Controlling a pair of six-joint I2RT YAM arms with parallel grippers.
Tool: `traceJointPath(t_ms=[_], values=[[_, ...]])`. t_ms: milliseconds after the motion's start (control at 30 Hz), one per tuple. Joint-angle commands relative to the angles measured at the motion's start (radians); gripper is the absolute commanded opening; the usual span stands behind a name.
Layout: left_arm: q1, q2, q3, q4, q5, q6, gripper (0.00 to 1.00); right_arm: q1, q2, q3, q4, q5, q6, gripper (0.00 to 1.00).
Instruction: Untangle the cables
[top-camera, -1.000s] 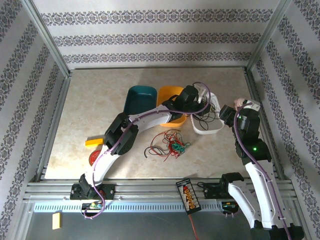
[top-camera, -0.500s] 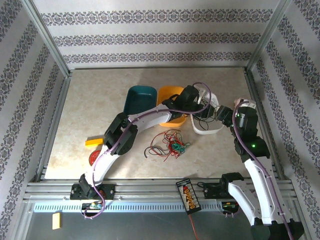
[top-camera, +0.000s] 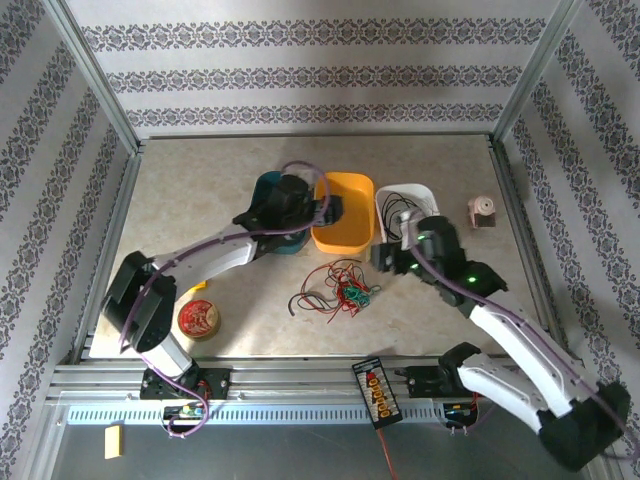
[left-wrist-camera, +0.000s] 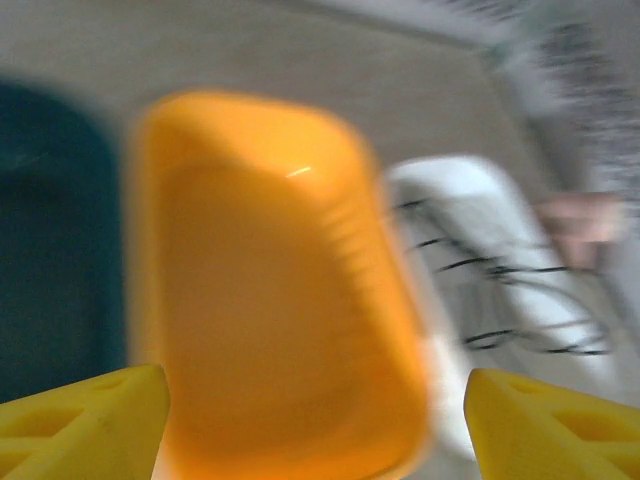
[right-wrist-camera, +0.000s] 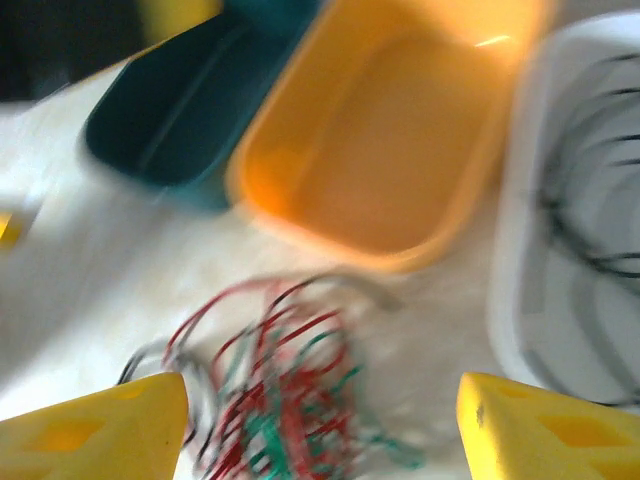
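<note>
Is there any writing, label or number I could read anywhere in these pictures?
No text can be read here.
On the red round disc: pale markings, too small to read.
On the black connector board: red and yellow spots, any lettering too small to read.

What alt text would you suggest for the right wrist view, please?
Motion-blurred: the open right tool hovers above a tangle of red, green and black cables on the table. Beyond lie a teal bin, an empty orange bin and a white bin holding black wires.
</note>
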Motion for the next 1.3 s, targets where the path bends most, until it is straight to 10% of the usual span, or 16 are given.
traceJointPath(t_ms=[0, 200, 733, 900, 1267], values=[[0.005, -0.128, -0.117, -0.145, -0.154, -0.087, 0.78, 0.204, 0.09, 0.022, -0.045, 0.004, -0.134, 0.72], [0.064, -0.305, -0.248, -0.332, -0.425, -0.341, 0.78, 0.416, 0.396, 0.144, -0.042, 0.022, -0.236, 0.72], [0.093, -0.342, -0.236, -0.342, -0.422, -0.279, 0.78, 0.433, 0.818, 0.32, -0.033, -0.024, -0.332, 0.58], [0.093, -0.334, -0.236, -0.255, -0.343, -0.187, 0.78, 0.379, 0.776, 0.321, -0.022, -0.022, -0.301, 0.07], [0.007, -0.173, -0.167, 0.018, 0.016, -0.004, 0.81, 0.114, 0.403, 0.329, -0.055, -0.153, -0.211, 0.0]])
